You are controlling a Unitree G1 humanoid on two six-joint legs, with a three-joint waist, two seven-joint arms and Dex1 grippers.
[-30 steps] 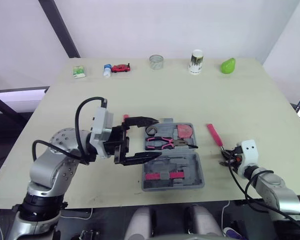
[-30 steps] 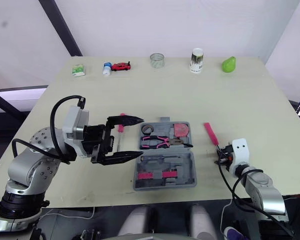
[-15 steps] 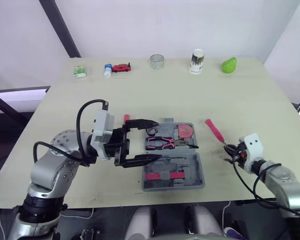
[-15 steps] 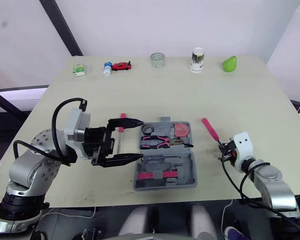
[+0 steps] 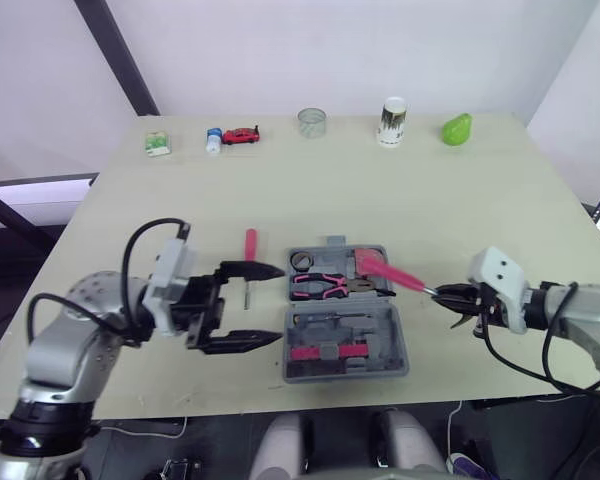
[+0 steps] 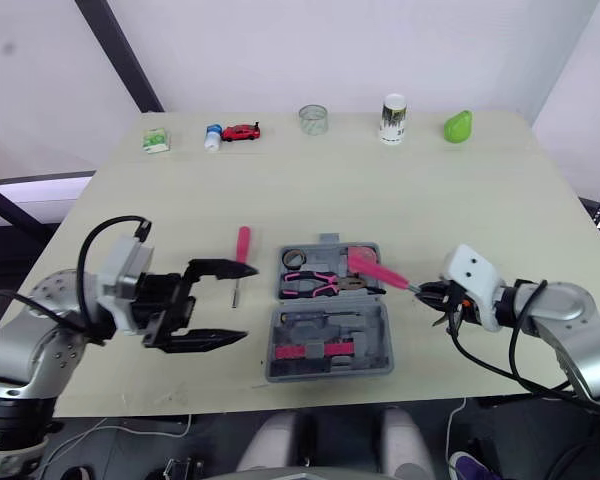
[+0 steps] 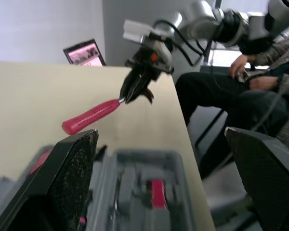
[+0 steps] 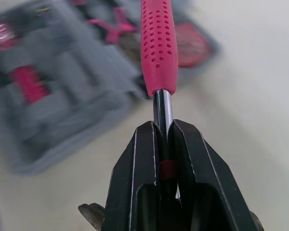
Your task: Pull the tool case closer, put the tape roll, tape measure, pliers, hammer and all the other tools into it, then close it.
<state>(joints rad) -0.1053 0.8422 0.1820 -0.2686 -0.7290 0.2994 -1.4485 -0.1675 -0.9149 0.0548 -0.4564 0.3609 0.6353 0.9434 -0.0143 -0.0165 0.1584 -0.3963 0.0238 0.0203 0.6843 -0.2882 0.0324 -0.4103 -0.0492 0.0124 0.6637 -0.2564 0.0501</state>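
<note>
The grey tool case (image 5: 345, 330) lies open near the table's front edge, with pink pliers (image 5: 323, 285), a dark ring (image 5: 301, 261) and a pink round tool (image 5: 368, 262) in its far half. My right gripper (image 5: 446, 297) is shut on the metal shaft of a pink-handled tool (image 5: 390, 272), held in the air with its handle over the case's right edge; the wrist view shows the shaft pinched in the gripper (image 8: 162, 137). My left gripper (image 5: 276, 305) stands open just left of the case. A red screwdriver (image 5: 249, 250) lies on the table beyond it.
Along the table's far edge stand a green box (image 5: 158, 144), a red toy car (image 5: 242, 135), a clear cup (image 5: 312, 122), a paper cup (image 5: 392, 122) and a green pear (image 5: 456, 130). A seated person (image 7: 241, 72) shows beyond the table's right side.
My right gripper lifted the pink-handled tool off the table and swung it left over the case's edge. My left gripper drew back to the left, uncovering the red screwdriver.
</note>
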